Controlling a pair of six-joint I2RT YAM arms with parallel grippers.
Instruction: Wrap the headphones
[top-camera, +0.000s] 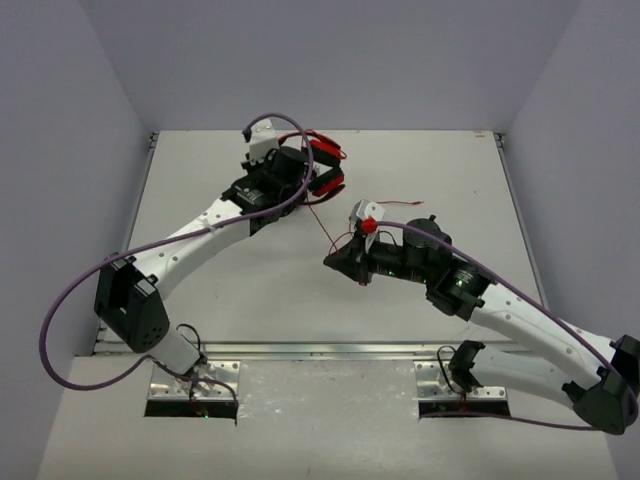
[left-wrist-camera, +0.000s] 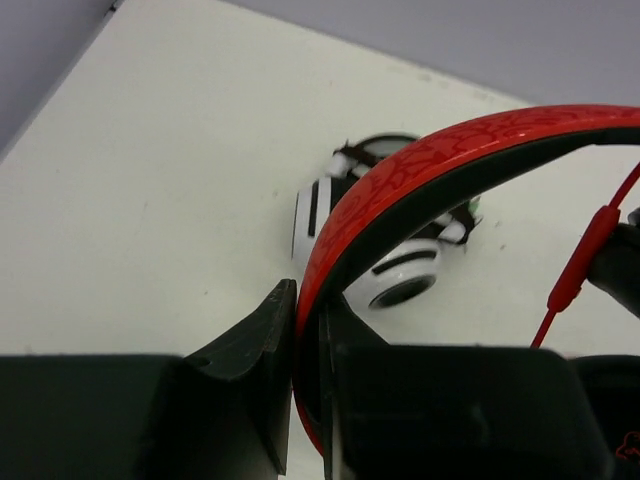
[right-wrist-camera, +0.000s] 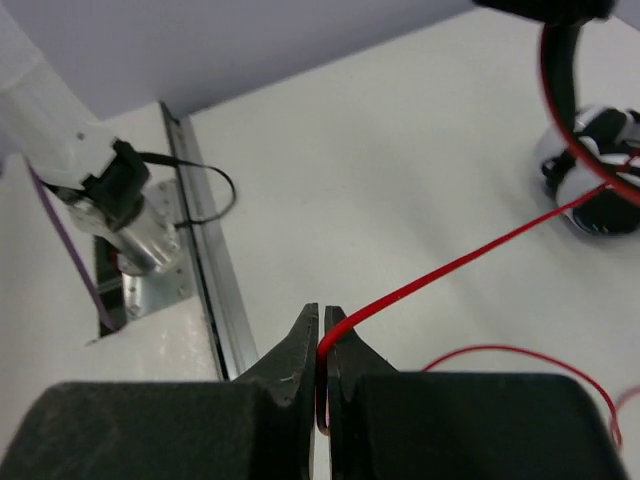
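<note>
Left fingers (left-wrist-camera: 250, 360) tight on the headphones (left-wrist-camera: 450, 150), right fingers (right-wrist-camera: 290, 365) tight on their taut cable (right-wrist-camera: 450, 265), both arms outstretched.

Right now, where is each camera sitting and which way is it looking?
Top external: above and behind, looking down on the table, left arm, right arm and red headphones.
Left wrist: rides the left arm, looks past the left gripper clamped on the red headband.
Right wrist: rides the right arm, looks across the table past the right gripper pinching the red cable.
Shared: both wrist views show the black-and-white headphones.
</note>
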